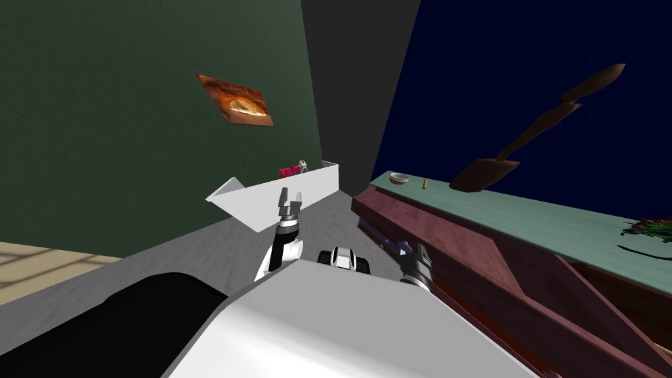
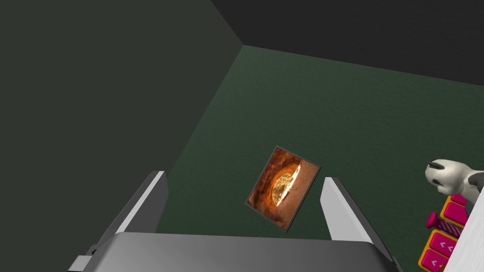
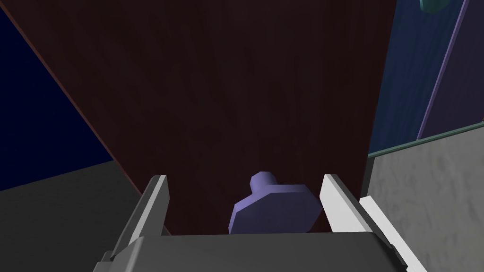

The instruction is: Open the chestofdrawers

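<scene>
The chest of drawers [image 1: 499, 262] is reddish-brown with a pale green top and runs along my right side. In the right wrist view its dark red drawer front [image 3: 246, 94] is close ahead, with a purple knob [image 3: 274, 208] sticking out of it. My right gripper [image 3: 244, 176] is open, its fingers on either side of the knob, which sits nearer one finger [image 3: 338, 203]. In the head view the right gripper [image 1: 412, 257] is low against the chest's front. My left gripper [image 1: 291, 194] is raised ahead of my chest, open and empty [image 2: 244, 175].
A white open box [image 1: 262, 200] stands ahead by the green wall, with pink toys [image 1: 289, 172] at its far end. On the chest's top lie a small bowl [image 1: 399, 177], a brown branching object [image 1: 525, 144] and a plant [image 1: 650, 230]. Grey floor [image 1: 197, 249] stretches to my left.
</scene>
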Robot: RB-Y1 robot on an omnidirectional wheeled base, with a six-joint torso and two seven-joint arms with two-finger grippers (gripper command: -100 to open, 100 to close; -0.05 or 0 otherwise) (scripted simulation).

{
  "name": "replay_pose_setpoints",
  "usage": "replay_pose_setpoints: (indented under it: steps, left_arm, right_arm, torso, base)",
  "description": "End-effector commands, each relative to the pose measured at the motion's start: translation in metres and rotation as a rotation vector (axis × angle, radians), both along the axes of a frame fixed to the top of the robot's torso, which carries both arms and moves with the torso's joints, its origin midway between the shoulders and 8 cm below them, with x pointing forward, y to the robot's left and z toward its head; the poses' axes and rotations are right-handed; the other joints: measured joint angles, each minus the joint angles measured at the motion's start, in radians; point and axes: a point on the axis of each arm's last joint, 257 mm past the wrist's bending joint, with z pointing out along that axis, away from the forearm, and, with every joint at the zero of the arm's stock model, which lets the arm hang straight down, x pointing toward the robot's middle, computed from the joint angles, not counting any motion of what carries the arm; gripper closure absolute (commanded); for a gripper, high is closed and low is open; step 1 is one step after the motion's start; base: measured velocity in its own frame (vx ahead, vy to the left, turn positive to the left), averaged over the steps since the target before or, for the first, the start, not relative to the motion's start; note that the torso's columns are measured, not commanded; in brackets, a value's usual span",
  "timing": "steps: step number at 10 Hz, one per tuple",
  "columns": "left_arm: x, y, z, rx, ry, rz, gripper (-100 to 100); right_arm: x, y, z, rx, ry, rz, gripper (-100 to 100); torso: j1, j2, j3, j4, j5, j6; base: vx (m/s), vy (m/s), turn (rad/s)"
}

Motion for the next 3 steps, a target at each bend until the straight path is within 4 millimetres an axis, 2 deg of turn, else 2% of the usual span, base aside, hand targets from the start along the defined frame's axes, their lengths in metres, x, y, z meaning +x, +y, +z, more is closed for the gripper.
replay_pose_setpoints:
  steps: [1,3]
  left_arm:
    - [0.0,0.0,0.0,0.0,0.0,0.0,0]
    - [0.0,0.0,0.0,0.0,0.0,0.0,0]
  right_arm:
    - [-0.0007,0.0005,-0.0021,0.001,0.005,0.001,0]
    - [-0.0016,0.0011,-0.0047,0.003,0.011,0.003,0]
  torso:
    - [-0.002,-0.002,-0.001,-0.001,-0.002,0.0]
    - [-0.004,-0.004,-0.001,-0.003,-0.004,0.0]
  base:
    - [0.0,0.0,0.0]
    - [0.0,0.0,0.0]
